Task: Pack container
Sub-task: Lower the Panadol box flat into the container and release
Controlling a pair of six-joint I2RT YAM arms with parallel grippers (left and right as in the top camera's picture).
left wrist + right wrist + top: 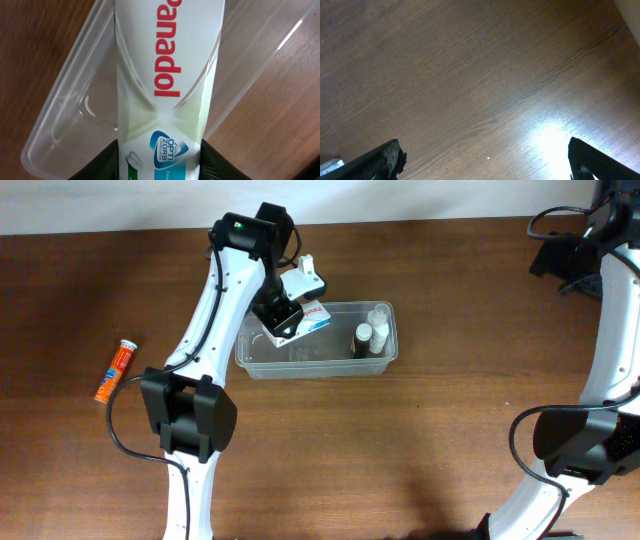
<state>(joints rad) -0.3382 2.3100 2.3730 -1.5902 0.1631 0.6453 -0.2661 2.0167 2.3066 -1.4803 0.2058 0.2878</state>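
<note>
Nearest: white cardboard Panadol box with red lettering (167,75), clenched at its near end between the dark fingers of the left end effector (160,162).
Container: clear rectangular plastic tub with rounded corners (330,368) stands mid-desk. The box hangs tilted over its left end and does not look set down yet.
Already inside: small dark bottle (362,340) and small pale bottle (380,315), both at the tub's right end.
Right end effector (487,162): released, jaws wide, over bare brown wooden desk (470,75), well apart from the tub.
Doing it well: lower the box into the free left part, keep its corners inside the rim and clear of the bottles, and let go only once it rests on the tub's floor.
Left outside: orange tube (116,370) lying on the desk, far to the left.
Hard to tell: whether the box's far end touches the tub's floor. The arm hides part of the left rim from overhead. The tube's label is too small to read.
</note>
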